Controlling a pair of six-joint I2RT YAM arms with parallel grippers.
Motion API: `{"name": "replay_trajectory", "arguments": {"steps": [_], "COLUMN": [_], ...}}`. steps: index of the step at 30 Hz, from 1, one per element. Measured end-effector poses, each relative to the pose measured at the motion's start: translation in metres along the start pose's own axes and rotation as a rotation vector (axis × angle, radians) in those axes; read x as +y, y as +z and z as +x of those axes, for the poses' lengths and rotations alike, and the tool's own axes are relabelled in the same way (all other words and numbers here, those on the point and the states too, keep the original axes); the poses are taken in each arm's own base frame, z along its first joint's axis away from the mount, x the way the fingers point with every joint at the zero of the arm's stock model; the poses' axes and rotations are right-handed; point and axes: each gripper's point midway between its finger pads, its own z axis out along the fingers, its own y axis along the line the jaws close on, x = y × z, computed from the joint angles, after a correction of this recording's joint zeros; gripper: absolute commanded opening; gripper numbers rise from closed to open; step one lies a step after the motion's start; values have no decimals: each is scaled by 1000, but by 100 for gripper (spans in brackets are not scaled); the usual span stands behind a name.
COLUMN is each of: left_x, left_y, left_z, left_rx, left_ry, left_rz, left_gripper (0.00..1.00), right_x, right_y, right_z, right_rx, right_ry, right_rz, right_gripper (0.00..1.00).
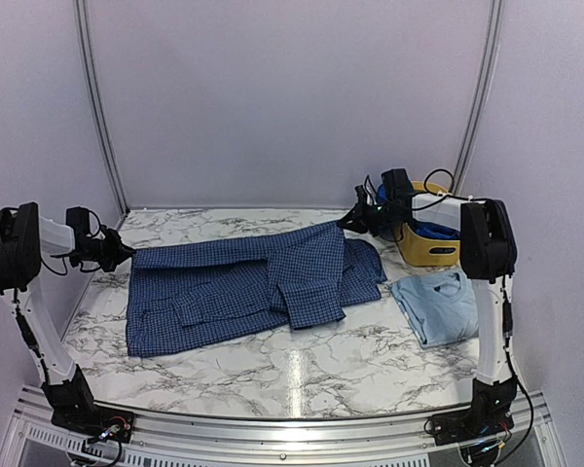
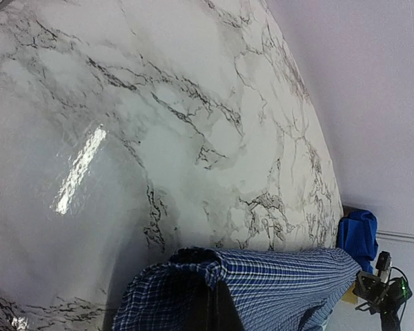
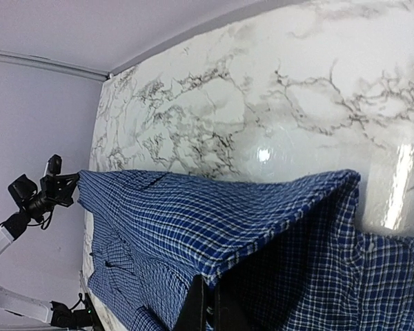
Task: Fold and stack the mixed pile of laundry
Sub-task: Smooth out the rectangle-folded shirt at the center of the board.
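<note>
Two tools are pinching the shirt (image 1: 243, 287) at opposite ends. The left tool (image 1: 127, 253) is closed on its far-left corner, and the right tool (image 1: 348, 222) is closed on a fold at its far-right edge. The shirt is lying spread across the middle of the bench (image 1: 273, 375), with a sleeve folded across its front and both pinched ends lifting off the marble.

In the left wrist view the checked cloth is bunching over the left tool (image 2: 217, 310). In the right wrist view it is tenting up from the right tool (image 3: 207, 303) and stretching away toward the left tool.

By the right arm, the T-shirt (image 1: 436, 306) is lying folded on the bench, just beside the shirt's right end. Behind it the basket (image 1: 430, 250) is sitting at the far right corner, with the blue piece (image 1: 438, 232) showing inside.
</note>
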Motion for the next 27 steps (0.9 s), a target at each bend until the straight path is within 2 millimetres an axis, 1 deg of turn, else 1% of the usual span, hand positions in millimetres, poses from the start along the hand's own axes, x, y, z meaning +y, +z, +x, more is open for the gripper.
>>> {"name": "replay_trajectory", "arguments": {"steps": [3,6,8,12,13,14,16,17,18,20,23,24,26,27], "left_x": [-2,5,11,23,25,28,31,32,32,27,22,19,8,-1], "left_y": [0,5,9,17,19,21,23,23,23,22,12,6,-9,-20], "left_z": [-3,-1,0,2,2,3,4,4,4,0,-5,-7,-11,-14], "left_rx": [-5,2,8,15,15,17,20,20,20,11,-19,-33,-63,-87], "left_ry": [4,-6,-18,-41,-48,-53,-61,-63,-64,-41,0,18,67,100], "left_rz": [2,-7,-20,-39,-41,-43,-47,-49,-49,-40,-64,-80,-106,-116], "left_gripper": [0,0,0,0,3,11,25,33,39,51,74,80,96,99], "right_x": [4,-1,-11,-44,-52,-60,-69,-71,-69,-63,-54,-51,-37,-31], "right_y": [-1,6,16,40,45,50,56,57,56,54,45,42,26,18], "right_z": [-15,-24,-25,-15,-11,-7,-1,1,-1,-6,-8,-8,-6,-5], "right_rx": [-27,-43,-37,-8,2,11,26,32,32,24,25,25,27,25], "right_ry": [-22,-31,-24,23,37,50,68,80,73,60,50,47,32,23], "right_rz": [-13,-24,-26,-9,-3,1,8,7,0,-5,1,5,17,23], "right_gripper": [0,0,0,0,0,5,19,25,31,38,51,53,52,50]}}
